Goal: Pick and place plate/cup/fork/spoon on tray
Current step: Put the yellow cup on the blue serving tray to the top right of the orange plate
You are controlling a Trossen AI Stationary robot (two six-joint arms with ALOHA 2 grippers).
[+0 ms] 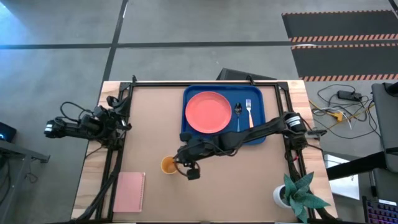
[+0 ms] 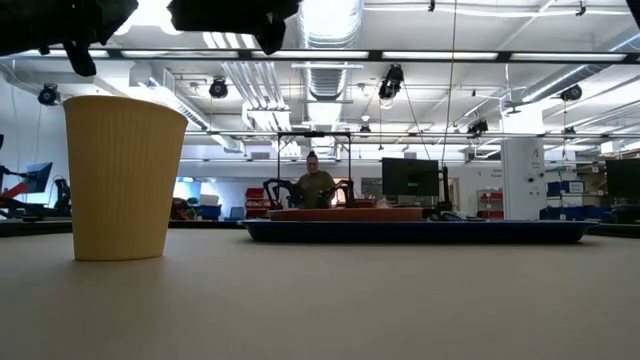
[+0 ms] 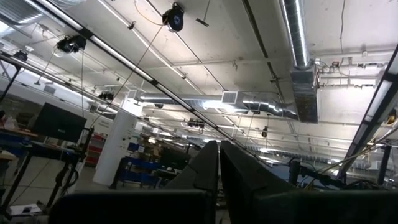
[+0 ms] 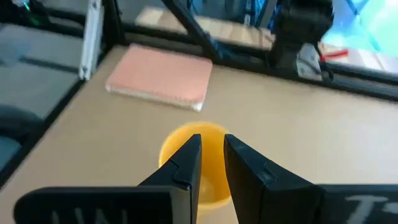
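Note:
The orange-yellow cup (image 1: 166, 165) stands upright on its base on the bare table near the front, left of centre; it also shows in the low view (image 2: 122, 178). My right gripper (image 4: 212, 142) hovers just above the cup (image 4: 186, 163), its fingers a narrow gap apart over the near rim, touching nothing; in the low view its dark parts (image 2: 232, 16) stay clear of the cup's top. The blue tray (image 1: 261, 138) at the far centre holds the coral plate (image 1: 208, 112), the spoon (image 1: 238, 113) and the fork (image 1: 249, 112). My left gripper (image 3: 219, 149) is shut and parked off the table's left edge (image 1: 52, 129).
A pink notebook (image 1: 129, 191) lies at the table's near left corner and shows beyond the cup in the right wrist view (image 4: 163, 77). A potted plant (image 1: 297, 194) stands at the near right corner. A person (image 2: 316, 186) sits in the room far behind the tray.

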